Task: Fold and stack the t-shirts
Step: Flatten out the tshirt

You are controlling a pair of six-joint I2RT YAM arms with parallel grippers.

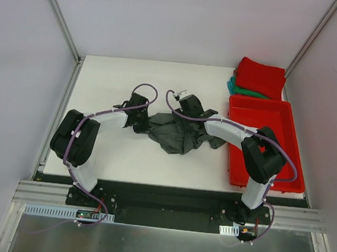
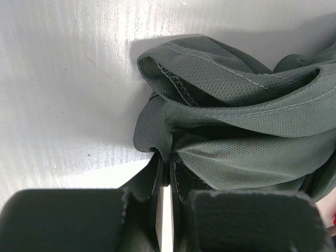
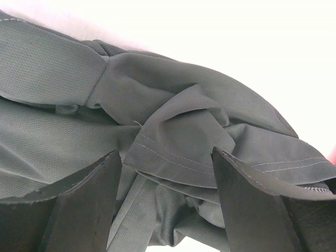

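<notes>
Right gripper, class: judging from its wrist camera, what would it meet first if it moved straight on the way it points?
The right gripper would first meet the crumpled dark grey mesh-cloth t-shirt, bunched directly between its open jaws. How far ahead the cloth lies is unclear.

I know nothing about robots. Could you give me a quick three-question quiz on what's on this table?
1. True or false: the left hand is shut on the grey t-shirt.
2. Relative to the red tray, the folded red t-shirt lies: A) inside it; B) beyond it, on the teal t-shirt; C) in front of it, nearer the arms.
3. How many t-shirts lie crumpled, not folded?
Key: 1 true; 2 B; 3 one.
</notes>
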